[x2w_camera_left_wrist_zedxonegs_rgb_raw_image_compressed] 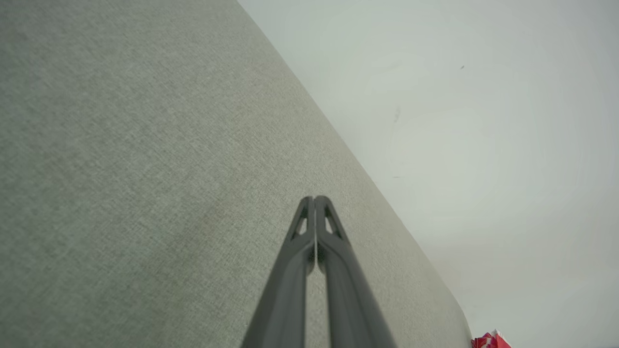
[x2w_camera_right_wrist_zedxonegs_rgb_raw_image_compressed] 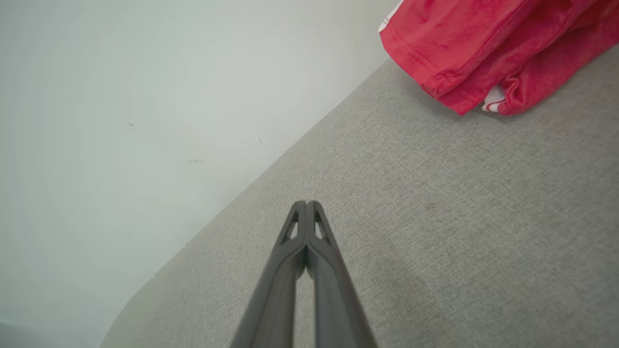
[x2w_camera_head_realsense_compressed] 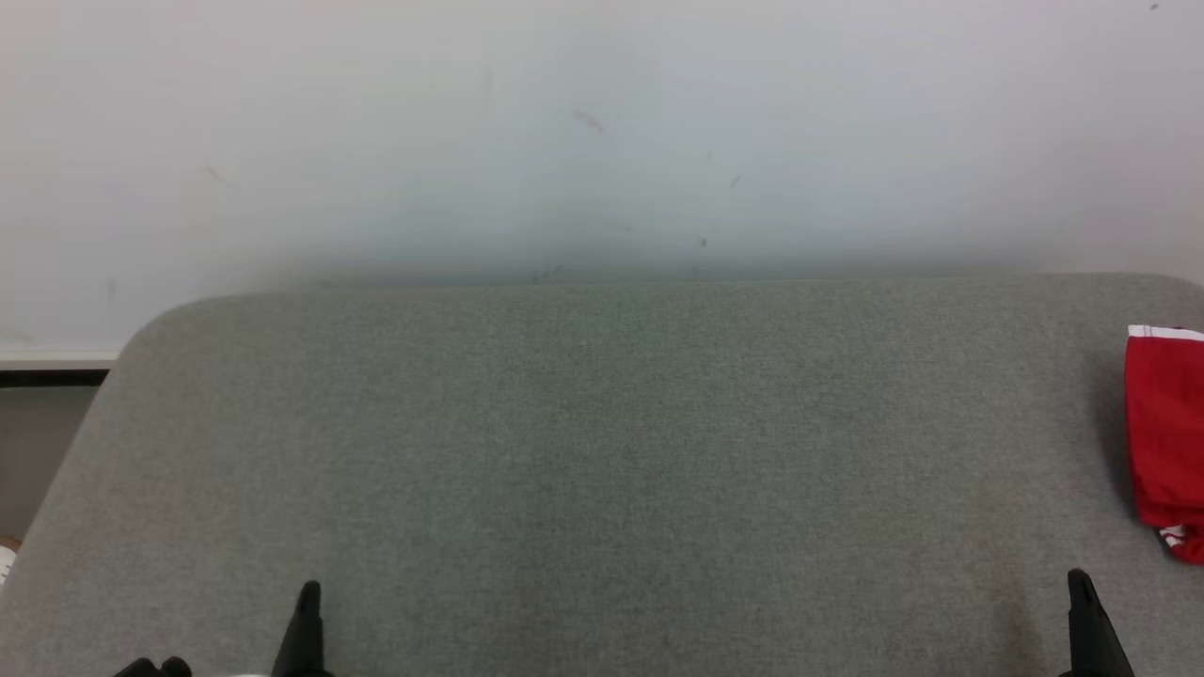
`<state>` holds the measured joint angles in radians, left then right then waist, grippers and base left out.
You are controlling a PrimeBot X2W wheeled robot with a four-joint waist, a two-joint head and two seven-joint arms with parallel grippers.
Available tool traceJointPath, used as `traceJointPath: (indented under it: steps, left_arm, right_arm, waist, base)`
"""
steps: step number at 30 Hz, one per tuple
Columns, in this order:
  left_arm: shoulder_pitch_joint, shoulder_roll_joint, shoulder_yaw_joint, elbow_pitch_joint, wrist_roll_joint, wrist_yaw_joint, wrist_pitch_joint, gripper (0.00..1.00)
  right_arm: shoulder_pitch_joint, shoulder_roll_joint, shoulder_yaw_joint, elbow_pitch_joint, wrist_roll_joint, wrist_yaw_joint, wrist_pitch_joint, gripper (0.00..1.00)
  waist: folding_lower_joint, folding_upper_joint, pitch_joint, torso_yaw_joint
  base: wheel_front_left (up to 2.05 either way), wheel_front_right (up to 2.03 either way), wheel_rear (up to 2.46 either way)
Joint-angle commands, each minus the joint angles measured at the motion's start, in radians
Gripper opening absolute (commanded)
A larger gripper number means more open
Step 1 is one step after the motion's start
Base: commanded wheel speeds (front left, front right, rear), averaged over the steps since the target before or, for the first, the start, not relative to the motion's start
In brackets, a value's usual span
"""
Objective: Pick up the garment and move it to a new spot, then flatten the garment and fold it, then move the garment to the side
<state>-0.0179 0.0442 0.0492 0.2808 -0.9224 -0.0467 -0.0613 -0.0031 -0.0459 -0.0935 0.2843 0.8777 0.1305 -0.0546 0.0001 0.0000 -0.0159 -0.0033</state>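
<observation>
Left tool and right tool both clenched and empty, red garment bunched at the grey bench's right edge, looks soft, light, floppy, so I'd pinch its near hem.

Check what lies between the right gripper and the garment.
Bare grey surface between right gripper and garment, clearest in the right wrist view.

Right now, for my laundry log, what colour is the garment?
Garment: red with white trim; clearest in right wrist view.
</observation>
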Motion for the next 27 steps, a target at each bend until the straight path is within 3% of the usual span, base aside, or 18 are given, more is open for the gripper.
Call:
traceJointPath:
  steps: [1, 27]
  left_arm:
    - [-0.021, 0.006, 0.006, -0.015, -0.034, -0.006, 0.008, 0.0]
    - [-0.053, 0.008, 0.033, -0.025, -0.312, -0.042, 0.081, 0.0]
  right_arm:
    - [-0.026, -0.007, -0.003, -0.016, 0.028, 0.0, 0.003, 0.0]
    - [-0.063, -0.007, -0.012, -0.027, 0.328, 0.0, 0.074, 0.0]
  waist:
    - [0.0, 0.0, 0.0, 0.0]
    - [-0.0001, 0.0, 0.007, 0.001]
  base:
    - [0.0, 0.0, 0.0]
    - [0.0, 0.0, 0.0]
